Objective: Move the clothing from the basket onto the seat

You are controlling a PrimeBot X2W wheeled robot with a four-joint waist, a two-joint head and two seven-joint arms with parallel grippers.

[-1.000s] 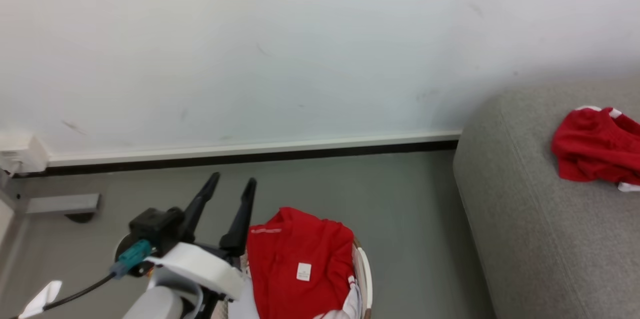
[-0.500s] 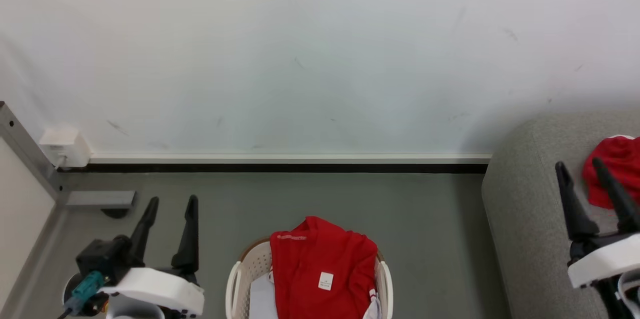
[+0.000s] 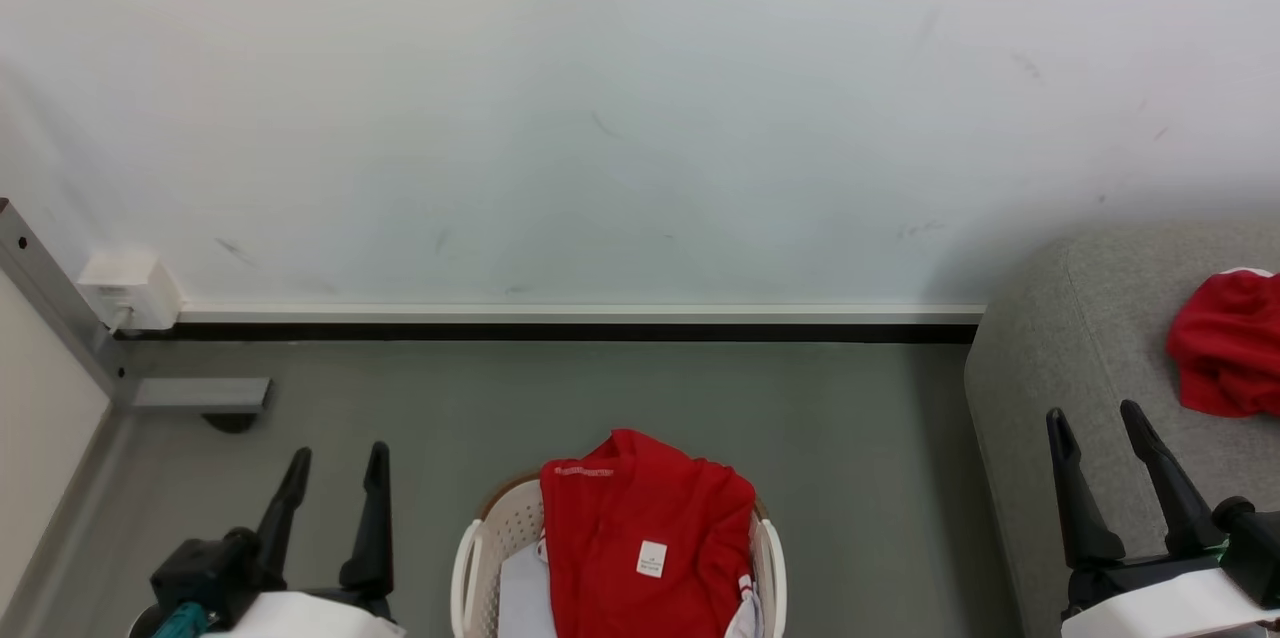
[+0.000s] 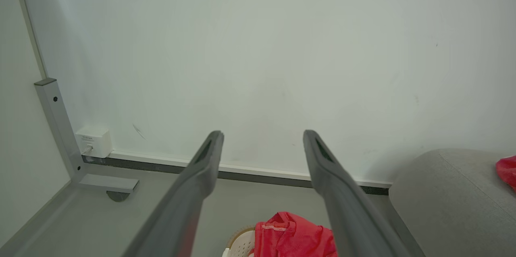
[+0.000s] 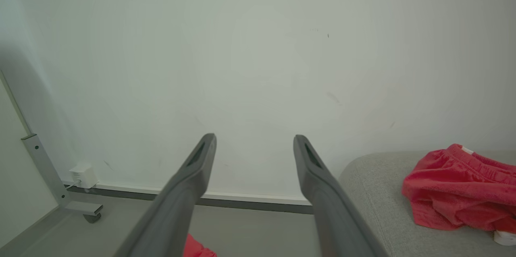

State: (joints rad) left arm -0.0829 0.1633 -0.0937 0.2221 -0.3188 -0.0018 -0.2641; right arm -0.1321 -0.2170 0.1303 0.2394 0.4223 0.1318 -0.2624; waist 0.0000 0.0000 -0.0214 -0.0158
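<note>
Red clothing [image 3: 640, 508] fills cream basket [image 3: 463, 566]; one red garment [image 3: 1225, 348] crumpled on grey seat [image 3: 1080, 368].

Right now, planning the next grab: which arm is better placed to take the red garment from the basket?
Probably left. The left gripper, open and empty, stands nearer the basket; the right gripper is off by the seat.

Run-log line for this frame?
left gripper: open, empty | right gripper: open, empty | basket: labelled red garment on top | seat: crumpled red garment on it | stage: next pick not begun
</note>
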